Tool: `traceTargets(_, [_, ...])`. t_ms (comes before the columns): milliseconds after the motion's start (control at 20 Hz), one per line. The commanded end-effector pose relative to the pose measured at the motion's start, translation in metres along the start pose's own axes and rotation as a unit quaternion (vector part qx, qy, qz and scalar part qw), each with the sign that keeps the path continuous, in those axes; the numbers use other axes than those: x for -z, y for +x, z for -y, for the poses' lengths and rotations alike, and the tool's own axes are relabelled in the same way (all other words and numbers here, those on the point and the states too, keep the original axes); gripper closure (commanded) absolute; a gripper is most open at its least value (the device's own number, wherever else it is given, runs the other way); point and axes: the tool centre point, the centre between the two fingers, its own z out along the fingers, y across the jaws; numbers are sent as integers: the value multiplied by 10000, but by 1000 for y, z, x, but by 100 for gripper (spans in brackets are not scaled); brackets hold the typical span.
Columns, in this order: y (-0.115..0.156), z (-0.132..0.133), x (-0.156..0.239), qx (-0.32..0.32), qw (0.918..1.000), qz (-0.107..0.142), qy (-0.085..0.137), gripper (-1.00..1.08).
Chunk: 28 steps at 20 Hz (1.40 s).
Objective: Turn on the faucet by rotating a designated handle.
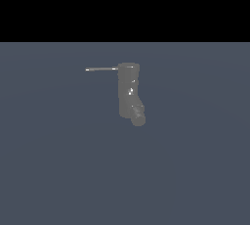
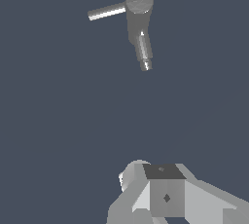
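Note:
The faucet (image 1: 128,89) is a dull-grey upright cylinder with white specks, and its stubby spout (image 1: 137,116) angles out at the lower end. Its handle (image 1: 101,69), a thin grey rod with a lighter tip, sticks out from the top toward the exterior view's left. The wrist view looks down on the faucet's round top (image 2: 139,0), with the handle (image 2: 107,11) and the spout (image 2: 144,47) pointing away from it. My gripper (image 2: 163,181) shows only as grey blocky parts at the frame's edge, well apart from the faucet. Its fingers are not clearly separable. The exterior view does not show the gripper.
The faucet stands on a plain blue-grey floor (image 1: 58,170). A black background fills the upper part of the exterior view. No other objects show.

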Motion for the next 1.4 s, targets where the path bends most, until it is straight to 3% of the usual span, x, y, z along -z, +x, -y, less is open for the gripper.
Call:
traceTargets(0, [0,0,0,0,10000,0,0,108])
traceTargets(800, [19,31,-29,-661,9978,-22,-22,108])
traceTargets(1350, [61,77,-79,-1754,9845,-59,-53,108])
